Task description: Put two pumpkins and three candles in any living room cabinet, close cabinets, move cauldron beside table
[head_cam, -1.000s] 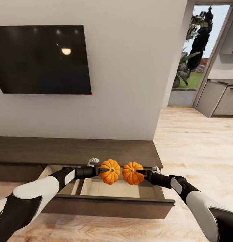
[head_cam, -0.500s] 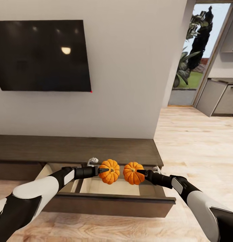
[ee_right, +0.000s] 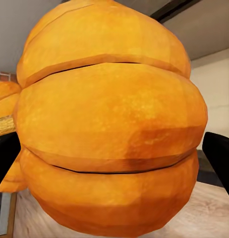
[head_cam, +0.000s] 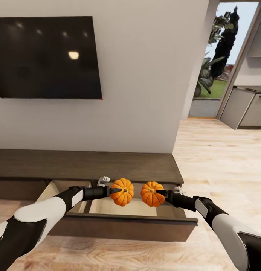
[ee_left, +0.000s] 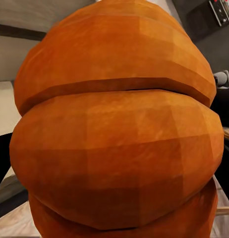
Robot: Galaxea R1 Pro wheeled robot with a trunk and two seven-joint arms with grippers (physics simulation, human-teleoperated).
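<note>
Two orange ribbed pumpkins hang side by side over the open drawer (head_cam: 119, 209) of the low dark brown cabinet (head_cam: 85, 165). My left gripper (head_cam: 117, 191) is shut on the left pumpkin (head_cam: 122, 192), which looms large in the left wrist view (ee_left: 114, 124). The right pumpkin (head_cam: 152, 194) sits in my right gripper (head_cam: 160, 194), shut on it; it is close up in the right wrist view (ee_right: 109, 124), with the other pumpkin (ee_right: 5, 109) at the edge. The drawer's pale inside shows below both pumpkins. Candles, cauldron and table are out of view.
A black TV (head_cam: 47, 58) hangs on the white wall above the cabinet. To the right, light wood floor (head_cam: 220, 158) runs to a doorway with plants outside (head_cam: 217, 56) and grey kitchen cupboards (head_cam: 247, 113). The drawer front (head_cam: 122, 227) juts toward me.
The head view has tilted slightly, so TV and cabinet sit differently in frame. The right pumpkin has moved a little right; the gap between pumpkins has widened.
</note>
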